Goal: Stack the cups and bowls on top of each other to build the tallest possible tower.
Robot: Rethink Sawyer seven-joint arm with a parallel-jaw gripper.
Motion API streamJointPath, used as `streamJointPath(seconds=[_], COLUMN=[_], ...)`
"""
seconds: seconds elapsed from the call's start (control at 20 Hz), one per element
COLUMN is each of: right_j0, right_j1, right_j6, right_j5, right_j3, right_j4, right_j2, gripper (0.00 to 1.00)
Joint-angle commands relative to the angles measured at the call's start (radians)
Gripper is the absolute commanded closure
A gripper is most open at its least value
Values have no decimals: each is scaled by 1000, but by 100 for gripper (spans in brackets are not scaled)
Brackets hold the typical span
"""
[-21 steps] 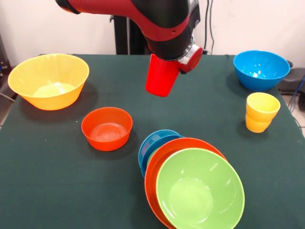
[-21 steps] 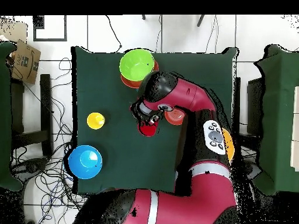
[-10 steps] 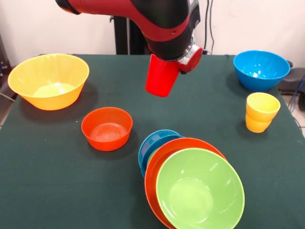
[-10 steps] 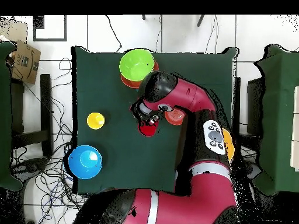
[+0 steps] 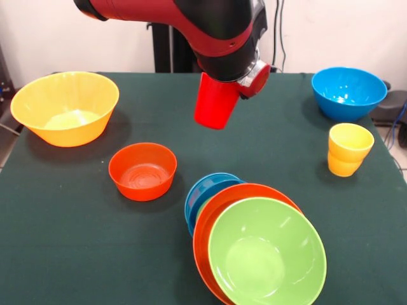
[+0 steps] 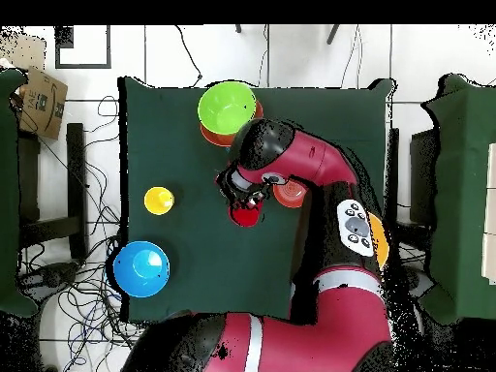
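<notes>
Nearest the front camera: tilted nest of glossy plastic bowls point(image 5: 254, 244), green inside red-orange, small blue one tucked behind. Beyond it, small red-orange plastic bowl point(image 5: 142, 170), upright and alone. Farther back, plain red plastic cup point(image 5: 215, 101) hangs clear above the cloth, rim up in the gripper point(image 5: 222, 79), long axis slightly tilted. Gripper is clamped on it, judging by the lift; fingers hidden. The small bowl lies camera-left and nearer than the cup. Overhead view shows this bowl beside the gripper, shows only the cup's top.
</notes>
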Motion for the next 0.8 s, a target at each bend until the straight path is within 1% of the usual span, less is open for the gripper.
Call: streamJointPath(seconds=[0.05,0.2,0.35,0.8], right_j0=[-31,-50,-62,-73], right_j1=[8,24,25,26], right_j6=[-154,-174,-174,-154], right_j5=[-68,-93,-101,-89], right_j3=[-34,-39,-34,-46], right_j4=[-125,-150,-163,-189], right_j2=[63,67,77,102], gripper=[100,100,100,100])
